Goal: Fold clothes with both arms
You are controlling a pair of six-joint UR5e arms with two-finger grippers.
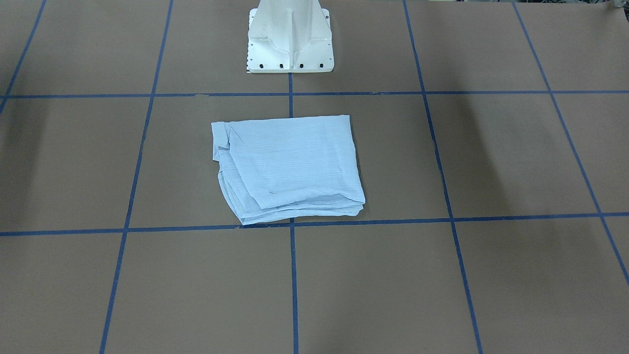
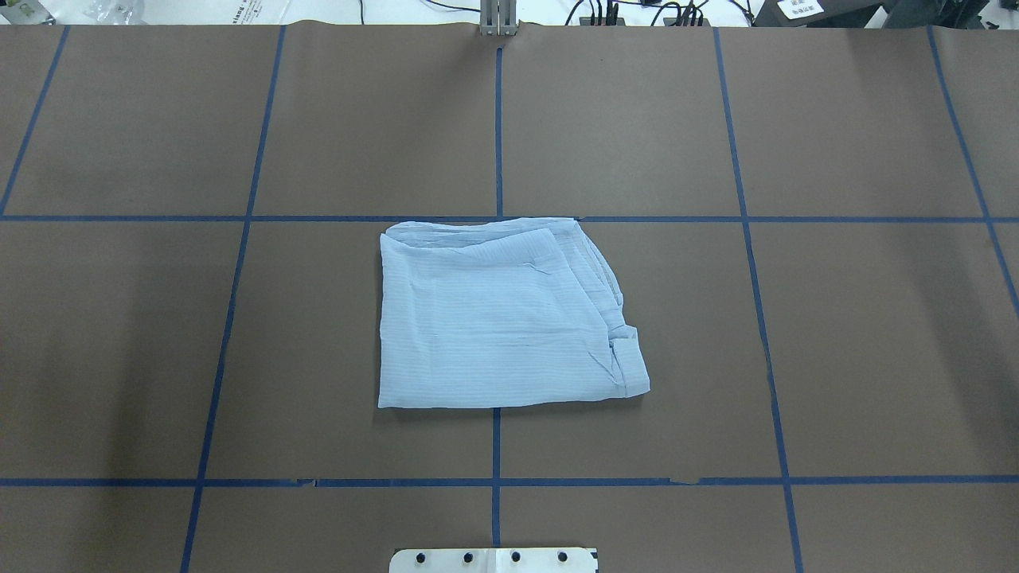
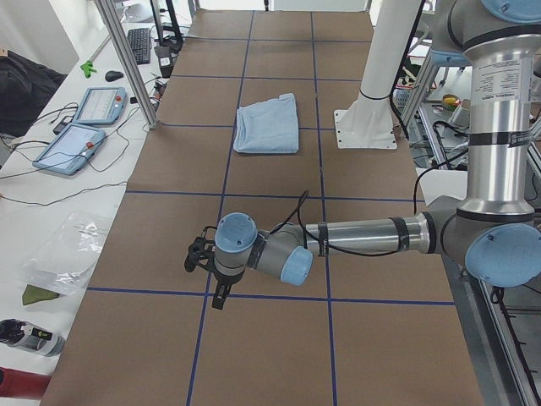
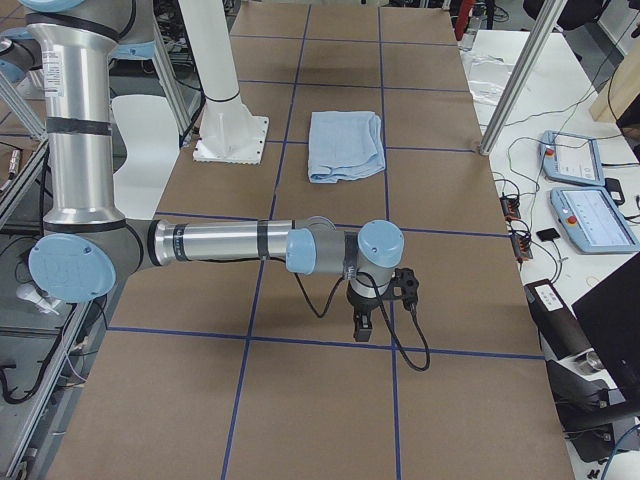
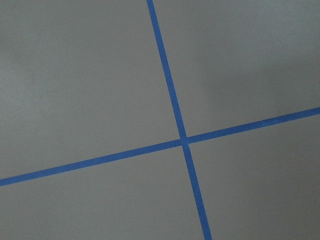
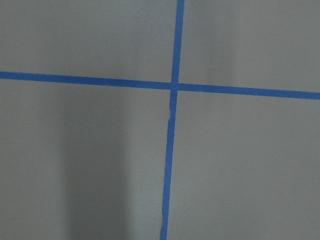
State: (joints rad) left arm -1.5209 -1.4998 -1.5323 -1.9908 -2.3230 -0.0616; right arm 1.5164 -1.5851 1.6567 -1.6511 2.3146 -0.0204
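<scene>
Since each gripper shows only in a side view, I cannot tell whether its fingers are apart or together. The left gripper (image 3: pixel 221 296) points down at the brown paper table covering (image 3: pixel 279 338), above a crossing of the blue tape lines (image 5: pixel 183 140), with nothing visibly in it. The right gripper (image 4: pixel 362 326) hangs the same way at the opposite end of the table, over a tape crossing of its own. Both wrist cameras show only paper and tape, no cloth.

The left arm (image 3: pixel 363 235) and the right arm (image 4: pixel 215 242) each reach low and outward, well apart from the light-blue shirt (image 2: pixel 501 318), probably so the fixed cameras get an unblocked look at it. The shirt lies mid-table, in front of the white pedestal base (image 1: pixel 290 44). It is folded into a compact, roughly rectangular stack, with layered edges showing along two sides. Judging from that, the folding looks finished or nearly so, and the arms are parked clear in what reads as a rest pose.
</scene>
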